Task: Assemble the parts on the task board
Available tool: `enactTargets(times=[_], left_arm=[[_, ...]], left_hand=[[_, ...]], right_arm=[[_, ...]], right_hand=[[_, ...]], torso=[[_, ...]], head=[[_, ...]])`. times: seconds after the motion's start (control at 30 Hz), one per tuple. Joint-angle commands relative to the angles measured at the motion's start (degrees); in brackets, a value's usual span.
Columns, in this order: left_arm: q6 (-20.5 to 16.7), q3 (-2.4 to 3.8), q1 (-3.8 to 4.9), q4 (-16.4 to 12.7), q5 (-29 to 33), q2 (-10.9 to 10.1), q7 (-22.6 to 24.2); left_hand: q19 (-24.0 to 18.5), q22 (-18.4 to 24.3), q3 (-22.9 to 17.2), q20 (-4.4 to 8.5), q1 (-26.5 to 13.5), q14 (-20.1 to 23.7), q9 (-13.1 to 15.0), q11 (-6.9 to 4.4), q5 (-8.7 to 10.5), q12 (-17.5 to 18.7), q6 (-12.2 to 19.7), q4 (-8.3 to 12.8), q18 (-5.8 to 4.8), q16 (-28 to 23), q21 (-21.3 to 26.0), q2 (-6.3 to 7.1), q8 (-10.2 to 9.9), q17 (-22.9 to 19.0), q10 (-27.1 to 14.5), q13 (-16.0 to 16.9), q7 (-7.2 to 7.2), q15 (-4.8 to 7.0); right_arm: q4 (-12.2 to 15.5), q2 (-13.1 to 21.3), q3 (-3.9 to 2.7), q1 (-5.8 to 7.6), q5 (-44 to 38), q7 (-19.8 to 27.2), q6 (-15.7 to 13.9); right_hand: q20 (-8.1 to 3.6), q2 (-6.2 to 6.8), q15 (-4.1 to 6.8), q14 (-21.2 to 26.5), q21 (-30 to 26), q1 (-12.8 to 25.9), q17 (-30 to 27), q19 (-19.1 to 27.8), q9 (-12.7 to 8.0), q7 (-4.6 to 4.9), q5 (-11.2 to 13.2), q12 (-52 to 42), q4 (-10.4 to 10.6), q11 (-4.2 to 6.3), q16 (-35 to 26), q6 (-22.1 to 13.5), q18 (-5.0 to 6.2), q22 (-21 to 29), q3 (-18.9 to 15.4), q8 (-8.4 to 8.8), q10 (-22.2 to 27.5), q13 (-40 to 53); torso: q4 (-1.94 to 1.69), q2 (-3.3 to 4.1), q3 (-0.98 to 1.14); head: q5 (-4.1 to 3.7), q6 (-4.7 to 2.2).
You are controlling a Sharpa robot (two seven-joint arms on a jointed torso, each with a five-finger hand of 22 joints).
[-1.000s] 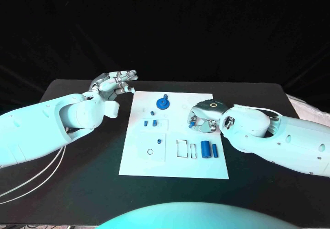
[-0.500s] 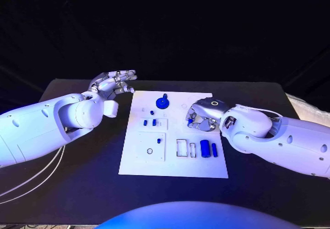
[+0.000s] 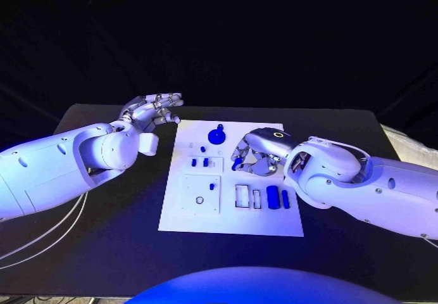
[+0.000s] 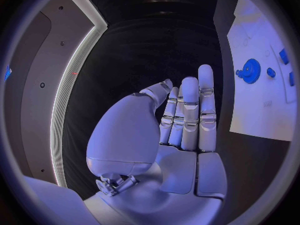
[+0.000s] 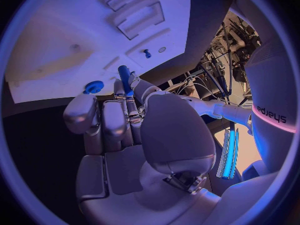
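The white task board lies mid-table. My right hand hovers over the board's middle and pinches a small blue peg between thumb and fingers; the right wrist view shows that peg sticking out from the fingertips. A blue gear sits near the board's far edge. Two blue cylinders lie in the right near part, beside two rectangular slots. My left hand is raised beyond the board's far left corner, fingers straight and holding nothing, as in the left wrist view.
Two small blue pieces stand in the board's left plate, and another small piece sits below them by a ring hole. Black table surrounds the board. The left wrist view shows the gear on the board.
My right hand has moved left across the board toward its middle, carrying the blue peg. The left hand has stayed where it was.
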State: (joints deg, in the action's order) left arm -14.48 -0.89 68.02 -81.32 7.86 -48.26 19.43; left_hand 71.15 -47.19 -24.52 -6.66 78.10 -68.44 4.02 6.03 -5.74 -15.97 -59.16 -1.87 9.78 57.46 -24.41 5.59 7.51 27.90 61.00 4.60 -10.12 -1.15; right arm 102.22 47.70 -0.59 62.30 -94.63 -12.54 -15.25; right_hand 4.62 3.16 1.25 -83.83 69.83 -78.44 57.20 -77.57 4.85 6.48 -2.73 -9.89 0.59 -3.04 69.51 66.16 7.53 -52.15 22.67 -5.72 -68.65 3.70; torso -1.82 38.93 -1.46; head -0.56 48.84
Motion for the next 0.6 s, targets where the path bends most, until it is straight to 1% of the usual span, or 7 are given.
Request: enactTargets(times=[0.03,0.1,0.27,0.3,0.33,0.43,0.6], left_arm=[[1.2,0.03,-0.01,-0.1,-0.3,0.2,0.0],[1.3,0.03,-0.01,-0.1,-0.3,0.2,0.0],[1.3,0.02,-0.01,-0.2,-0.3,0.4,0.0],[1.3,0.02,-0.01,-0.2,-0.3,0.5,0.0],[1.3,0.02,-0.01,-0.2,-0.3,0.5,0.0],[1.4,0.02,-0.02,-0.2,-0.3,0.7,0.0],[1.5,0.02,-0.09,-0.1,-0.3,1.0,0.0]], left_hand=[[0.5,0.1,-0.1,0.02,0.7,0.4,0.0,0.05,0.14,-0.3,0.4,0.2,0.62,0.3,0.3,-0.01,0.4,0.0,-0.3,0.0,-0.1,0.04],[0.5,0.1,-0.1,0.02,0.7,0.4,0.0,0.05,0.14,-0.3,0.4,0.2,0.62,0.3,0.3,-0.01,0.4,0.0,-0.3,0.0,-0.1,0.04],[0.6,0.1,-0.1,0.03,0.8,0.5,0.0,0.04,0.14,-0.3,0.4,0.4,0.63,0.3,0.3,-0.01,0.4,-0.1,-0.3,0.0,-0.09,0.05],[0.6,0.1,-0.1,0.03,0.8,0.5,0.0,0.04,0.14,-0.3,0.4,0.4,0.63,0.3,0.3,-0.01,0.4,-0.1,-0.3,0.0,-0.09,0.05],[0.6,0.1,-0.1,0.03,0.8,0.5,0.0,0.04,0.14,-0.3,0.4,0.4,0.63,0.3,0.3,-0.01,0.4,-0.1,-0.3,0.0,-0.09,0.05],[0.6,0.1,-0.1,0.03,0.8,0.5,0.0,0.04,0.14,-0.3,0.4,0.4,0.63,0.3,0.3,-0.01,0.4,-0.1,-0.3,0.0,-0.09,0.05],[0.6,0.1,-0.1,0.03,0.8,0.5,0.0,0.04,0.14,-0.3,0.4,0.4,0.63,0.3,0.3,-0.01,0.4,-0.1,-0.3,0.0,-0.09,0.05]], right_arm=[[0.6,-1.5,0.14,-0.5,2.4,1.1,0.1],[0.5,-2.9,0.27,-0.81,2.1,1.5,0.3],[-0.3,-5.6,0.76,-1.49,1.2,2.3,1.1],[-0.6,-6.2,0.85,-1.69,1.1,2.5,1.3],[-0.8,-6.6,0.92,-1.91,1.0,2.7,1.4],[-1.5,-7.8,1.09,-2.56,0.7,3.1,1.9],[-3.1,-9.8,1.34,-3.82,-0.5,3.0,2.3]], right_hand=[[-0.14,-0.38,0.38,-1.8,0.2,-0.1,0.0,-0.2,0.1,0.3,-0.1,0.3,0.0,-0.11,0.3,0.1,-0.74,0.1,0.5,0.18,-0.3,0.0],[-0.14,-0.39,0.37,-1.8,0.2,-0.1,-0.1,-0.2,0.1,0.32,-0.1,0.4,0.0,-0.13,0.3,0.1,-0.74,0.1,0.6,0.21,-0.3,0.0],[-0.14,-0.45,0.35,-1.7,0.2,-0.2,0.0,-0.1,0.1,0.37,-0.1,0.6,-0.1,-0.16,0.4,0.1,-0.75,0.1,0.8,0.27,-0.3,0.0],[-0.14,-0.47,0.34,-1.7,0.2,-0.2,0.0,-0.1,0.0,0.38,-0.1,0.7,-0.1,-0.17,0.4,0.0,-0.75,0.1,0.8,0.29,-0.3,0.0],[-0.14,-0.48,0.34,-1.7,0.2,-0.2,-0.1,-0.1,0.0,0.4,-0.2,0.7,-0.2,-0.18,0.4,0.0,-0.75,0.1,0.9,0.31,-0.3,0.0],[-0.14,-0.51,0.32,-1.7,0.2,-0.3,-0.1,-0.1,0.0,0.44,-0.2,0.8,-0.2,-0.21,0.4,0.0,-0.75,0.1,1.0,0.35,-0.3,0.0],[-0.13,-0.53,0.3,-1.7,0.2,-0.3,-0.1,-0.1,0.0,0.49,-0.2,0.9,-0.3,-0.25,0.4,-0.1,-0.75,0.2,1.1,0.4,-0.2,0.0]], torso=[[-0.15,-0.05,-0.06],[-0.11,-0.05,-0.08],[-0.09,0.03,-0.15],[-0.06,0.04,-0.1],[-0.08,0.02,-0.13],[-0.06,0.04,-0.07],[-0.07,0.08,-0.05]], head=[[0.39,0.04],[0.64,0.13],[0.89,0.21],[0.95,0.22],[1.01,0.28],[1.24,0.42],[1.55,0.63]])
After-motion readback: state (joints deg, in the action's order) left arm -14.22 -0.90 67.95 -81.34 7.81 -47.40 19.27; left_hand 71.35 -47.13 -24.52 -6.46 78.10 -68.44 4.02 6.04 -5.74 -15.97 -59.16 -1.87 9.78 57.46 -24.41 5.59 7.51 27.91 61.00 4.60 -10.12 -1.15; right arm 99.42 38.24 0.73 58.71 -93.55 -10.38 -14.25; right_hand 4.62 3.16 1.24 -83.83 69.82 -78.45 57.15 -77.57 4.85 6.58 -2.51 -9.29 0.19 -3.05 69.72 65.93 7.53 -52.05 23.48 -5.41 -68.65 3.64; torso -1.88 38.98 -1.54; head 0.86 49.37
